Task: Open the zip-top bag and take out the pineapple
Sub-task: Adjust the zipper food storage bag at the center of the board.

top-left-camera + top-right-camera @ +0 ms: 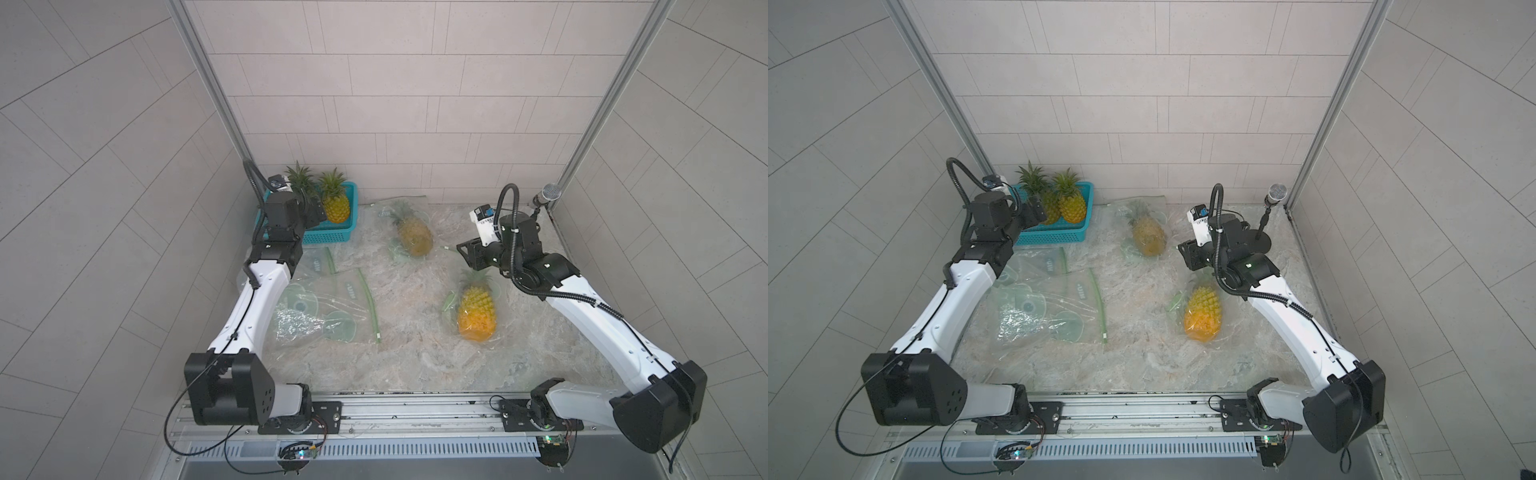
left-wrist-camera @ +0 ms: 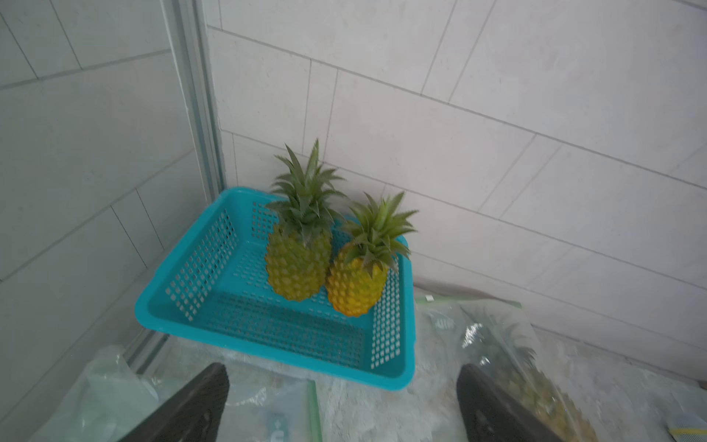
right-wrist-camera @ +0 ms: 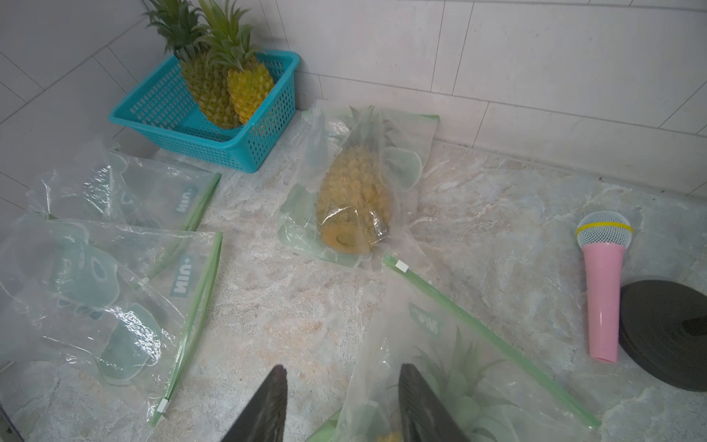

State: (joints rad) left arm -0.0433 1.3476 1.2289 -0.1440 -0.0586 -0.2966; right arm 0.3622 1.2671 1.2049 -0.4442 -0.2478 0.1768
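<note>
A zip-top bag (image 3: 432,367) with a green zip strip (image 3: 478,333) lies at the right of the marble table and holds a pineapple (image 1: 477,309), which also shows in a top view (image 1: 1202,316). My right gripper (image 3: 342,377) hovers open over the bag's leafy end, and the bag's side edge runs under the gap between its fingers. It shows in both top views (image 1: 460,248) (image 1: 1181,249). My left gripper (image 2: 342,370) is wide open and empty in front of the teal basket (image 2: 214,268), seen in a top view (image 1: 318,214).
The basket (image 1: 328,237) at the back left holds two bare pineapples (image 2: 298,264) (image 2: 355,283). A second bagged pineapple (image 1: 413,235) lies at the back centre. Empty bags (image 1: 320,307) lie at the left. A pink microphone (image 3: 604,291) and a black disc (image 3: 665,333) are at the back right.
</note>
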